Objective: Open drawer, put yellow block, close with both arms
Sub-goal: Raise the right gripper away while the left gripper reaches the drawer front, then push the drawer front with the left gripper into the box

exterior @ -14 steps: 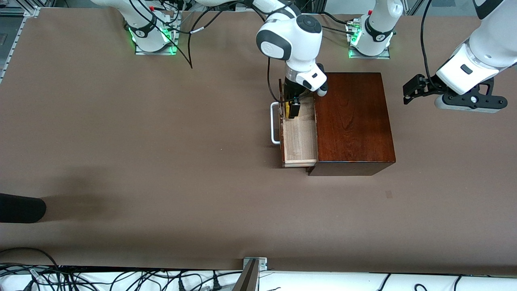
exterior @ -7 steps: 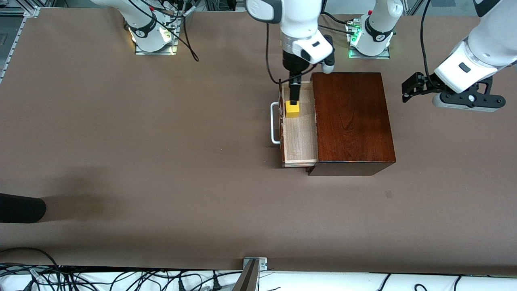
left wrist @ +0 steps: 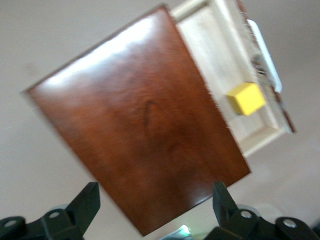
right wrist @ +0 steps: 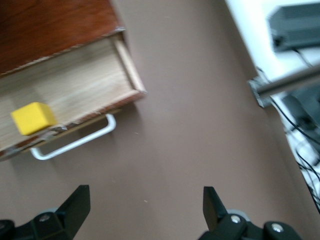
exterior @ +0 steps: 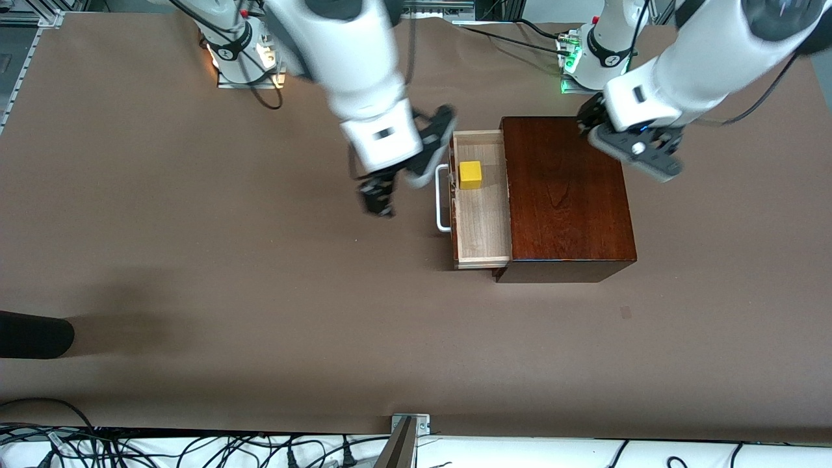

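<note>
The drawer (exterior: 481, 221) stands pulled out of the dark mahogany box (exterior: 565, 195), its white handle (exterior: 442, 198) toward the right arm's end of the table. The yellow block (exterior: 470, 174) lies free in the tray, in the part farther from the front camera. It also shows in the left wrist view (left wrist: 246, 98) and the right wrist view (right wrist: 33, 118). My right gripper (exterior: 378, 197) (right wrist: 144, 197) is open and empty over the bare table beside the handle (right wrist: 75, 142). My left gripper (exterior: 587, 119) (left wrist: 155, 192) is open and empty over the box's corner (left wrist: 150, 220) nearest the left arm's base.
A dark object (exterior: 32, 335) juts in at the right arm's end of the table. A metal bracket (exterior: 409, 422) sits at the table edge nearest the front camera, with cables below it. The brown table (exterior: 227, 260) spreads wide round the box.
My right gripper has let go of the yellow block in the drawer and swung out to the table beside the handle. My left gripper has swung in over the box.
</note>
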Tool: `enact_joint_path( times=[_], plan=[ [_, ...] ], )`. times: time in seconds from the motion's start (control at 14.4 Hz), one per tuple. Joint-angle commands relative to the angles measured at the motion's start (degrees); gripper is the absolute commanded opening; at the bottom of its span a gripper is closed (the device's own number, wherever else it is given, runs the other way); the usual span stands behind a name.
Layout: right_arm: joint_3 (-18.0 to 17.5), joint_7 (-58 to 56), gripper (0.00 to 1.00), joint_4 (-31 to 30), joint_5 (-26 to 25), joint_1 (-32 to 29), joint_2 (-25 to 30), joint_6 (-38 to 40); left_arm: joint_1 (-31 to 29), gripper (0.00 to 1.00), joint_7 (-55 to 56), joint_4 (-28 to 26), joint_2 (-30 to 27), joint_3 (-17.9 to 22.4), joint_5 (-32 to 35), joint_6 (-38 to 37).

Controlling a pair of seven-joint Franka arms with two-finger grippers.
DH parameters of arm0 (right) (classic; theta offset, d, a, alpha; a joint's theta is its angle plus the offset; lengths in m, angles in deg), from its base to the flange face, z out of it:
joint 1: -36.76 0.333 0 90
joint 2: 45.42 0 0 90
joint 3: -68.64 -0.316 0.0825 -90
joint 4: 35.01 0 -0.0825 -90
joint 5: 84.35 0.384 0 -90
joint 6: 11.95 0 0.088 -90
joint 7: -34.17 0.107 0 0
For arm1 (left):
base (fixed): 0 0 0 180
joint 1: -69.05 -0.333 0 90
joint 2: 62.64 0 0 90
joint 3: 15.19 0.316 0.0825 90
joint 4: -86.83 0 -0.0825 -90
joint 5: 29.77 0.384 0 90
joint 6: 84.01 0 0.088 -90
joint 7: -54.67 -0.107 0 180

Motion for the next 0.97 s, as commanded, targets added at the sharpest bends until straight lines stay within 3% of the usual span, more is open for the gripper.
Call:
enact_joint_path(
  times=[0.0,0.14,0.35,0.56,0.76,0.9],
  plan=[
    [-0.28,0.29,1.0,-0.78,1.07,-3.05,3.6,0.88,2.4,1.0,-3.28,2.43,6.05,-0.72,-4.02,0.31],
    [0.25,0.29,1.0,-0.78,1.33,-5.61,6.14,2.36,7.92,1.0,-2.67,5.31,9.11,-0.73,-7.52,0.32],
    [0.69,0.81,1.0,-0.87,4.23,-11.66,8.88,6.67,15.4,1.0,-2.49,14.97,17.19,-0.64,-7.9,-0.21],
    [2.61,4.67,1.0,-1.4,8.61,-16.5,13.44,12.02,19.01,1.0,-9.3,16.48,21.42,-0.64,-7.81,2.5],
    [6.22,8.1,1.0,-11.2,9.86,-17.31,22.04,12.84,22.09,1.0,-22.67,16.58,25.12,-0.55,-7.54,11.01],
    [8.67,8.55,1.0,-19.38,10.21,-17.66,28.11,12.4,25.07,1.0,-28.73,16.49,28.37,-0.64,-2.56,16.46]
  ],
)
